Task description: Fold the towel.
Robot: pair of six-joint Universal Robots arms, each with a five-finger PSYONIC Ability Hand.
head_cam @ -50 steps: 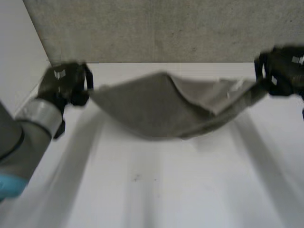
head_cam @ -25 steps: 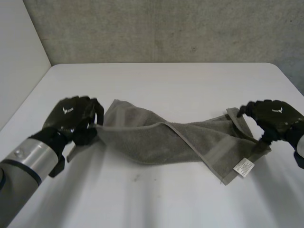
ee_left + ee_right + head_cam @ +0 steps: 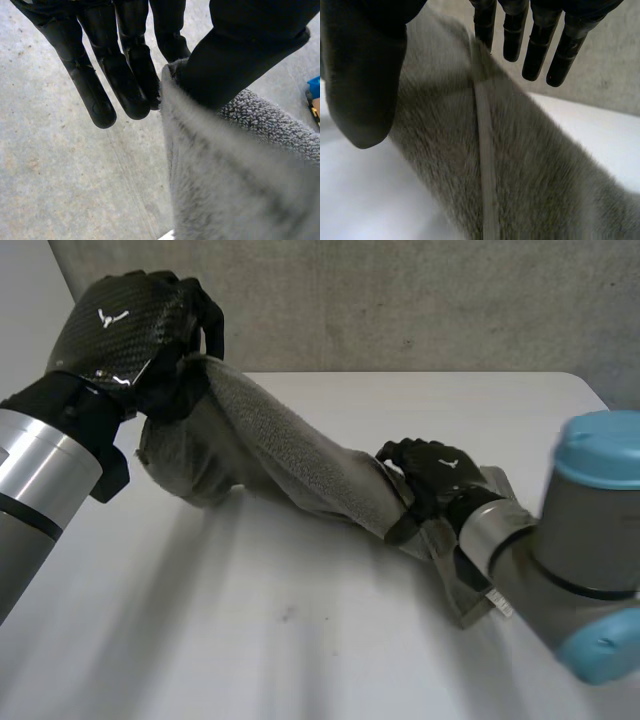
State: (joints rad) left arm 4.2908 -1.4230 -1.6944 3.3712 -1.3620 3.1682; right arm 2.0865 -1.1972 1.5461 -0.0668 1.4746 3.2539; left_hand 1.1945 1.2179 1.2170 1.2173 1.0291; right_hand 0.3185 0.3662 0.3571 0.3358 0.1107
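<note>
The grey towel (image 3: 280,455) hangs in a slanted, bunched band from my raised left hand (image 3: 120,325) down to the table at the right. In the left wrist view, the thumb presses the towel's end (image 3: 235,175) against straight fingers (image 3: 120,75), so that hand is shut on it. My right hand (image 3: 430,465) lies open on the towel's lower part, near its right end. From the right wrist, I see straight fingers (image 3: 535,50) and a spread thumb above the cloth (image 3: 520,165) and its hem band. The towel's right end, with a white label, lies under my right forearm.
The white table (image 3: 250,640) has free room in front of the towel and to its left. A grey wall (image 3: 400,300) stands behind the table's far edge. My right arm (image 3: 590,540) reaches across the table's right side.
My left hand has lifted its end of the towel high. The right hand has let go of its end, opened, and moved left onto the towel's lower part.
</note>
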